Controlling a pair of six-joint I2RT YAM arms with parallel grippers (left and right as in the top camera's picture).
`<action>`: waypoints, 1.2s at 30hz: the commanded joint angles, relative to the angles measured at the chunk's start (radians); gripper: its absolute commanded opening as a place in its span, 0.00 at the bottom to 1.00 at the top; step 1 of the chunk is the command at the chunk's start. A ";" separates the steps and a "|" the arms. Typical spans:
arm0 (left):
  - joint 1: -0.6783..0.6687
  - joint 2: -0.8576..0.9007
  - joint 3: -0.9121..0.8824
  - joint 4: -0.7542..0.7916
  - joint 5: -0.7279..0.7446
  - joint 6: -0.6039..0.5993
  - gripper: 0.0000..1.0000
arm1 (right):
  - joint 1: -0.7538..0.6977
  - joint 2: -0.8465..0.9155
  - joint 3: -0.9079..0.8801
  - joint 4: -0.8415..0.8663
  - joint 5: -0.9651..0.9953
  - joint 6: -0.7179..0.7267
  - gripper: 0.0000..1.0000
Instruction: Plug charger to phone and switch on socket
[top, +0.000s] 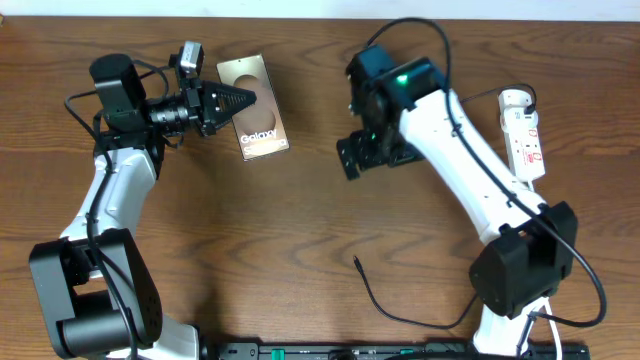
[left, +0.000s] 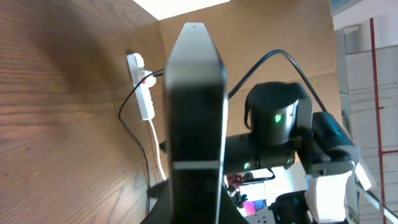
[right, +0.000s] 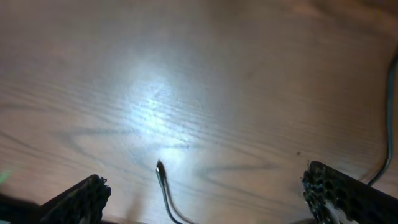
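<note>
While the left tool (top: 236, 100) pinches the phone (top: 262, 128) by one edge at the far left of the tabletop (top: 250, 230), the right tool (top: 357, 152) hangs with its fingers spread over bare wood. The charger (top: 372, 297) cable's free end lies loose nearer the robot's base. Picking up the cable appears to be the step in hand: the next move calls for lowering onto the connector tip, closing on it and carrying it to the phone's port, with the socket (top: 524, 130) at the right edge left for last.
</note>
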 joint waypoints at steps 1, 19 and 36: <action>-0.001 -0.014 0.005 0.003 0.034 0.043 0.07 | 0.059 -0.005 -0.063 0.010 0.026 0.008 0.99; 0.008 -0.014 -0.056 0.005 0.034 0.124 0.07 | 0.244 -0.458 -0.697 0.424 -0.007 0.234 0.99; 0.010 -0.014 -0.056 0.004 0.034 0.146 0.07 | 0.316 -0.549 -1.109 0.843 0.008 0.333 0.93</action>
